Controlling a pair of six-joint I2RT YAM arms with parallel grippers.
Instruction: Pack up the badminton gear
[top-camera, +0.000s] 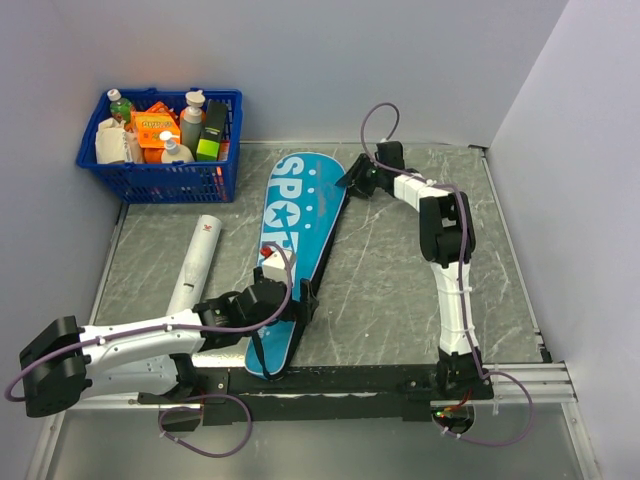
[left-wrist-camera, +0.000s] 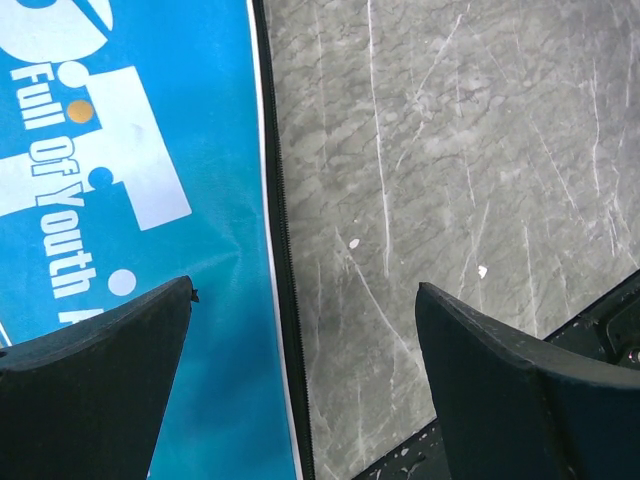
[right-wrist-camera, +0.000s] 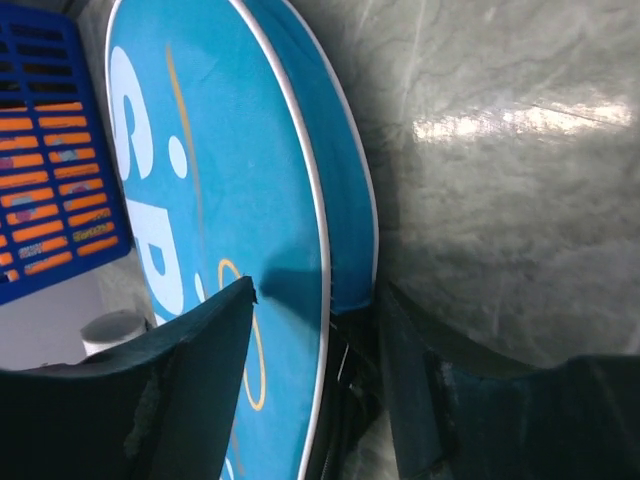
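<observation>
The teal cover lettered "SPORT" lies flat and diagonal on the grey table, wide end to the back. A long white tube rests to its left. My left gripper is low over the cover's narrow part. In the left wrist view it stands open: one finger over the cover, the other over bare table, the black zipper edge between them. My right gripper is at the cover's wide end. There it is open astride the cover's rim, one finger above the top face, one beside the side wall.
A blue plastic basket of bottles and boxes stands at the back left, close to the cover's wide end, and shows in the right wrist view. Grey walls close in the table at the back and right. A black rail runs along the near edge.
</observation>
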